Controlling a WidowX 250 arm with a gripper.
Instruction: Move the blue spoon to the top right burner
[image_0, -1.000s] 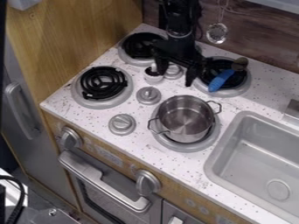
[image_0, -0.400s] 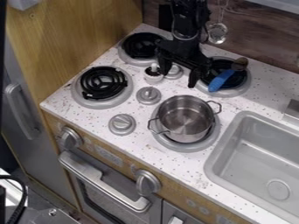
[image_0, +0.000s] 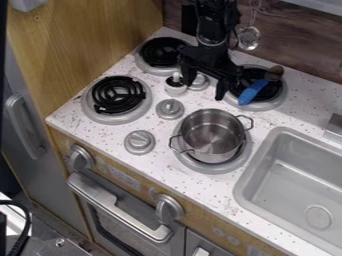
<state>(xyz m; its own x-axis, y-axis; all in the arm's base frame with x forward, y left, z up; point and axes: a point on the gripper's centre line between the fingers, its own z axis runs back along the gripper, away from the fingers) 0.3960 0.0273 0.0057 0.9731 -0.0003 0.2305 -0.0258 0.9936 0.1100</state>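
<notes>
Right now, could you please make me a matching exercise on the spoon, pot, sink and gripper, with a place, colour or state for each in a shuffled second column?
Column one:
1. spoon
2. pot
3. sink
4. gripper

Column two:
A. on the bottom right burner
B. black, open, above the counter
C. set into the counter's right side
D. blue-handled, lying on the top right burner

Right pairs: 1-D, 2-A, 3-C, 4-B
</notes>
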